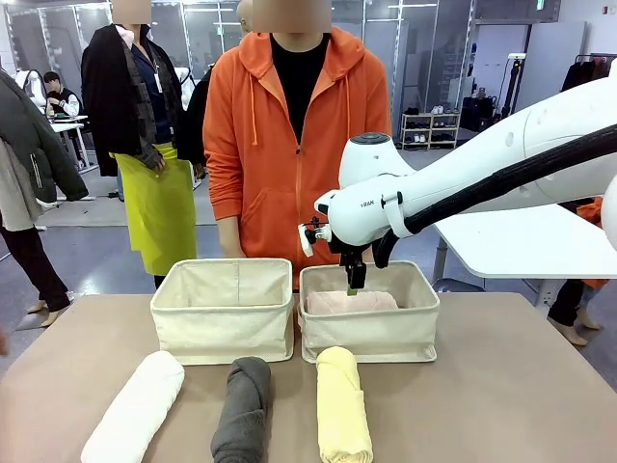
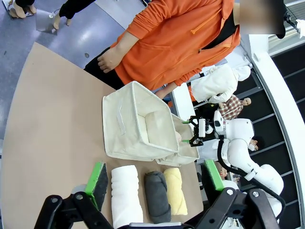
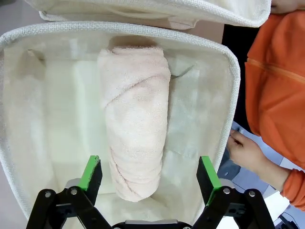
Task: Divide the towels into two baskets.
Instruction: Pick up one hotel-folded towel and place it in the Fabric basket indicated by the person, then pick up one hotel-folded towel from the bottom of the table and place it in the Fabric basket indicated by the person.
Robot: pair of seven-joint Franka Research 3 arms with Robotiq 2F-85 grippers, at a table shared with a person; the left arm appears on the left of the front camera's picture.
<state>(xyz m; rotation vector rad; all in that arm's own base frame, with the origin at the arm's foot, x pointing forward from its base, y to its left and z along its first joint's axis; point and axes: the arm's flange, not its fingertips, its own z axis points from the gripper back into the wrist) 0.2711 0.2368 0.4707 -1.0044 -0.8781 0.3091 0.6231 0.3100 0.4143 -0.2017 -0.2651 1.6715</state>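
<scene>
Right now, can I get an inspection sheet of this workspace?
Surface: tan table, no stains seen.
Job's things: pink towel in right basket; no towel seen in left basket; white towel, grey towel, yellow towel side by side on table.
Clutter: nothing seen.
Grippers: right gripper open over pink towel; left gripper open, pointing nearly level.
Cables: black hose along right arm.
Surroundings: person in orange hoodie at far side; others behind.

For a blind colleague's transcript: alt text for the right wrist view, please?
A pale pink rolled towel lies in a cream canvas basket, below the open right pincer, its green pads apart on either side of the roll. A person's hand in an orange sleeve hangs beside the basket.
</scene>
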